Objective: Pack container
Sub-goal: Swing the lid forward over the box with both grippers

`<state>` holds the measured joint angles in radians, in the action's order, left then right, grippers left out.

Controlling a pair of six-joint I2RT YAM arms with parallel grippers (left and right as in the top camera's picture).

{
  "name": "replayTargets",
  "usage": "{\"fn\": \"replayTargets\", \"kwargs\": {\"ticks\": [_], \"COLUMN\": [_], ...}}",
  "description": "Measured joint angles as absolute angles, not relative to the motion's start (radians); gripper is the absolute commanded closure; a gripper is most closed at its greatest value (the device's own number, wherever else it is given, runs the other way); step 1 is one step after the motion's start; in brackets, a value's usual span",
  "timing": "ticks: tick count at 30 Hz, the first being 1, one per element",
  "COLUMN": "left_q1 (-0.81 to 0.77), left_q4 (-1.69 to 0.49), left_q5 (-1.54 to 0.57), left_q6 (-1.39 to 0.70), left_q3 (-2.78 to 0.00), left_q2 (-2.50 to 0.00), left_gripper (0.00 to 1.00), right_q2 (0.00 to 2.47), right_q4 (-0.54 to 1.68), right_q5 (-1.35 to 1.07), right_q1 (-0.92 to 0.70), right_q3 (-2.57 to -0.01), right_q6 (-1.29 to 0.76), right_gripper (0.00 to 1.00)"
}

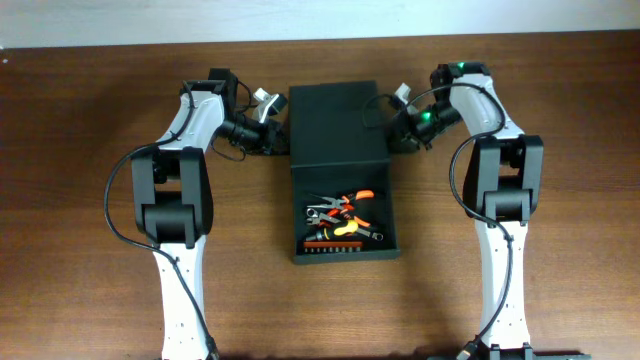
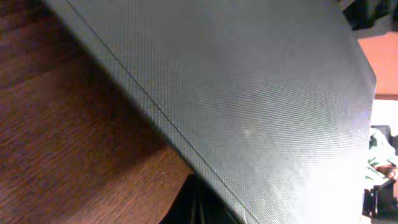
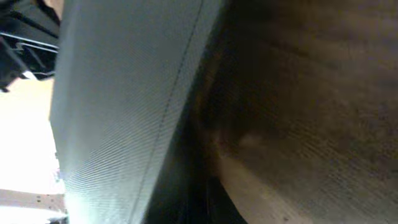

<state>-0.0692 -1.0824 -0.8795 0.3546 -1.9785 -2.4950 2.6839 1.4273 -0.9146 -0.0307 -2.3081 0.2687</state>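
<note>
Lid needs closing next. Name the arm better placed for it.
Right, marginally: the right gripper overlaps an edge of the container lid; the left gripper sits just beside the opposite edge.

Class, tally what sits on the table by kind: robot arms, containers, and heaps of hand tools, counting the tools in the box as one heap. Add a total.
Robot arms: 2 (left arm, right arm)
Container: 1
Heap of hand tools: 1, inside the container
Total: 4
</note>
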Motion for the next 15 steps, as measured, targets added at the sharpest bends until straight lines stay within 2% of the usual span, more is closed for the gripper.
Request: {"fn": "replayTargets", "kwargs": {"ticks": [15], "left_q1": [-0.065], "left_q4": [-1.114], "left_q5": [-0.879], "left_q6": [0.328], "left_q3": [-2.112], "left_q2": [-2.495], "left_gripper": [0.98], "right_q2": [2.687], "right_q4": [1.574], "right_q5": [-0.908], "right_q1": [-0.031], "right_q3": [-2.501], "right_q6": [0.281], "right_gripper": [0.9]}}
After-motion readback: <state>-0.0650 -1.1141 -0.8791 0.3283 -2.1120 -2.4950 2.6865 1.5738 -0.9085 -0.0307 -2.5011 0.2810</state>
